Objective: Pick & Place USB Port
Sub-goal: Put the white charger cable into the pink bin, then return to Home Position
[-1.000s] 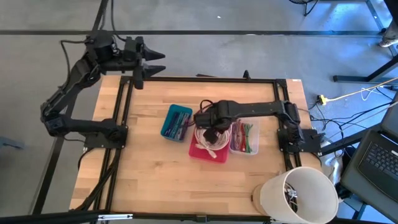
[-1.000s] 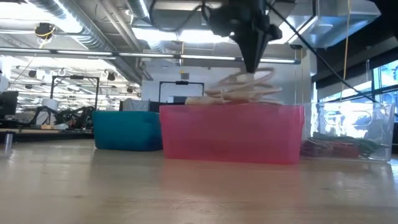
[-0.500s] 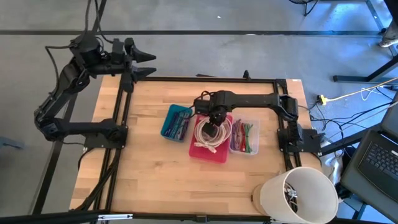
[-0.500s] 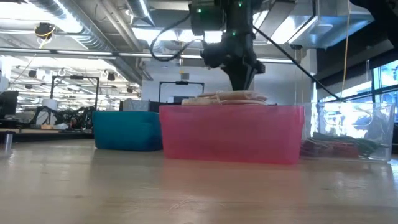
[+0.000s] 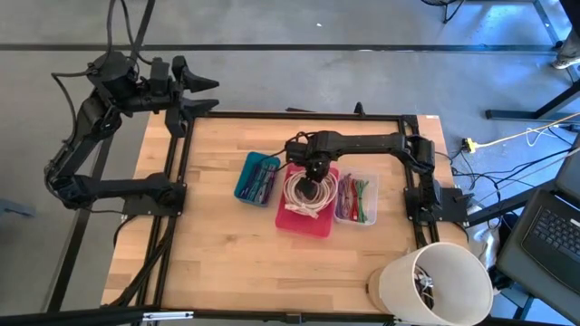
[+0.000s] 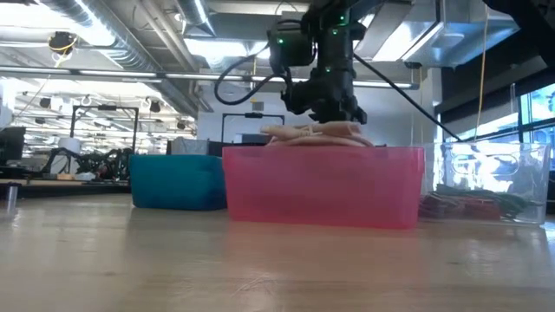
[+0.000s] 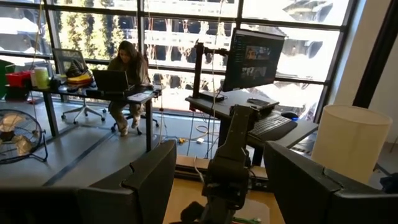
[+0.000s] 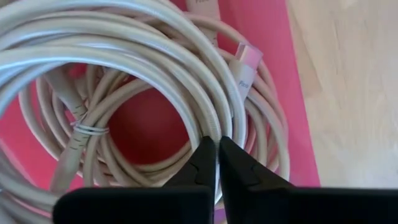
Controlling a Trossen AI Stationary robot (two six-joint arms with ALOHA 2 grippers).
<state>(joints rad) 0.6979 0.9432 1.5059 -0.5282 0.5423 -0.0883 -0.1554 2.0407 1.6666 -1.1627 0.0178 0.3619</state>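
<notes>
High view shows the left gripper [image 5: 195, 84] parked open past the table's far-left corner, while the right gripper [image 5: 313, 174] has dropped lower over the pink bin [image 5: 292, 221]. Its fingers [image 8: 205, 163] are now pinched together, seemingly empty, above the coiled white USB cables [image 8: 134, 74] lying in that bin, so the earlier lift likely failed.

- A grey concrete floor [image 5: 362, 77] surrounded the light wooden counter [image 5: 227, 244], with cables [image 5: 507, 145] trailing across it to one side.
- An open laptop [image 5: 548, 231] sat at the edge of the overhead view, near a large white cylindrical bin [image 5: 435, 281].
- Tall windows [image 7: 186, 37] with dark frames let daylight into the room, trees showing outside.
- A person [image 7: 127, 68] sat at a desk [image 7: 93, 93] with a laptop by the windows; a floor fan [image 7: 15, 137] stood nearby.
- A monitor [image 7: 254, 59] stood on a second desk beside a keyboard [image 7: 270, 124].
- Strip lights [image 6: 195, 22] and exposed ducting [image 6: 78, 39] ran along the ceiling.
</notes>
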